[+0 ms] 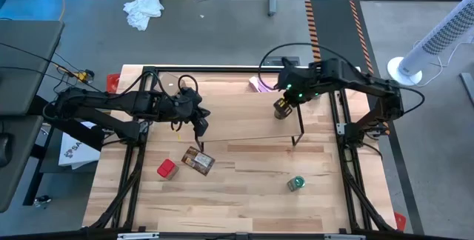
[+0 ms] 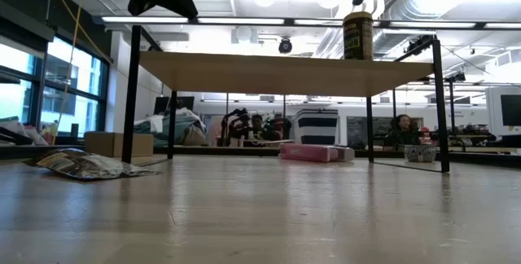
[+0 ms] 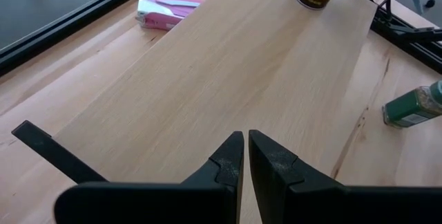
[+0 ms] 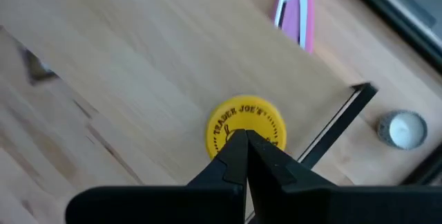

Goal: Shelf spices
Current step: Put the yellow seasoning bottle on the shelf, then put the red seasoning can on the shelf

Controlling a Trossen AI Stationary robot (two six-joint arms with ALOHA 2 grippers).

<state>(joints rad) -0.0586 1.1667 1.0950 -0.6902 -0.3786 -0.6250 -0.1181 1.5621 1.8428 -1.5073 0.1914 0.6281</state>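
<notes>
The shelf (image 1: 244, 114) stands across the table's far half, its plank (image 2: 285, 72) raised on black legs. The yellow jar (image 1: 282, 109) stands upright on the plank's right part (image 2: 357, 36). My right gripper (image 4: 243, 144) is shut right above the jar's yellow lid (image 4: 245, 124); the low view shows a small gap between them. My left gripper (image 3: 245, 148) is shut and empty above the shelf's left end (image 1: 198, 125). On the table in front of the shelf, the red container (image 1: 167, 169) and the orange-brown packet (image 1: 198, 161) sit side by side. The green-lidded jar (image 1: 296, 184) lies on its side (image 3: 414, 106).
A pink packet (image 1: 259, 84) lies on the table behind the shelf (image 3: 166, 11). A small silver tin (image 4: 402, 128) sits past the shelf's right legs. Black frame rails (image 1: 129, 181) run along the table's left and right sides. Bare table lies between the packet and the green-lidded jar.
</notes>
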